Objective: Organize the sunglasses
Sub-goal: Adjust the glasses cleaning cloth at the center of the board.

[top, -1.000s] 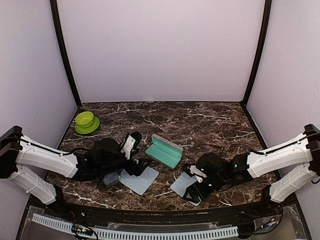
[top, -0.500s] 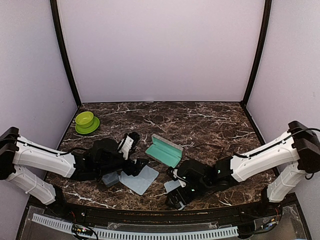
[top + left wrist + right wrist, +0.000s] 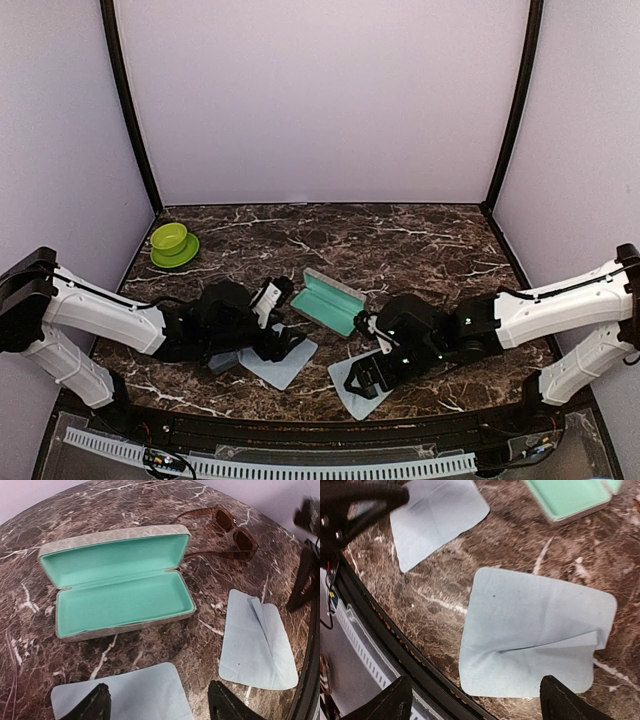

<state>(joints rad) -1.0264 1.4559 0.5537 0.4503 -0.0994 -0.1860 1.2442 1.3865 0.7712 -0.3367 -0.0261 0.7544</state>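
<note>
While both grippers hang open and empty, nothing is held yet. The left gripper [image 3: 157,707] sits low over the near cloth [image 3: 125,697], jaws wide, facing the open case [image 3: 120,587]. The right gripper [image 3: 477,705] is spread wide above the second cloth [image 3: 535,640], which is creased across its middle.

The sunglasses [image 3: 225,532] lie on the table [image 3: 150,500] just beyond the case's far right corner, temples unfolded. Whether a temple tip touches the case is unclear.

Likely risks:
- The thin frame lies flat on marble, so the fingers may slip off it or skid it away.
- Unfolded temples may snag the case rim, and the lid would not shut.
- The right gripper may pinch cloth instead.
- The arms sit close together mid-table, so reaching across could make them collide or shove the case.
</note>
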